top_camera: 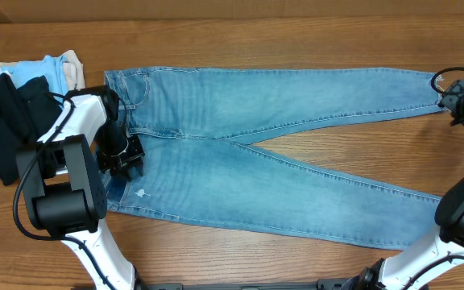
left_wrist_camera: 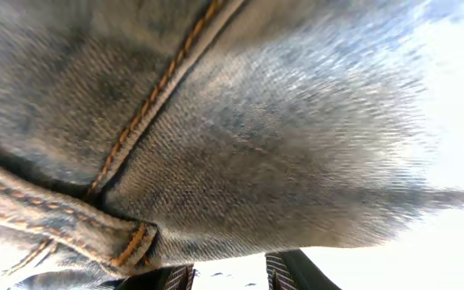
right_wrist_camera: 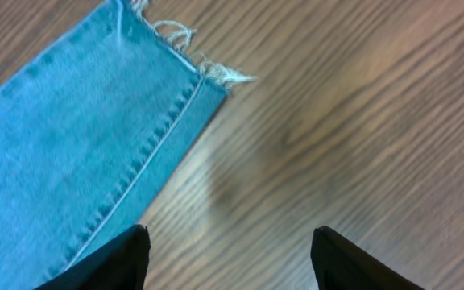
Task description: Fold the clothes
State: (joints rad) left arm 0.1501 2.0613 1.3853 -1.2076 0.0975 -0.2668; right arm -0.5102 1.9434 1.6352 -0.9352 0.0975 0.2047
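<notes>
The light blue jeans (top_camera: 256,161) lie spread flat on the wooden table, waist at the left and both legs running right. My left gripper (top_camera: 125,159) is down on the waist's near side. In the left wrist view, denim with orange stitching (left_wrist_camera: 256,145) fills most of the frame and the fingertips show at the bottom edge. The two fingers (left_wrist_camera: 228,278) stand narrowly apart and are not shut on the jeans. My right gripper (top_camera: 457,101) hovers open at the end of the far leg. In the right wrist view its fingers (right_wrist_camera: 228,258) hang over bare wood, below the frayed hem (right_wrist_camera: 79,137).
A black garment (top_camera: 6,121) lies at the left edge with small light blue (top_camera: 39,68) and beige (top_camera: 72,68) garments behind it. Both arm bases stand at the table's near edge. Bare wood shows between the two legs.
</notes>
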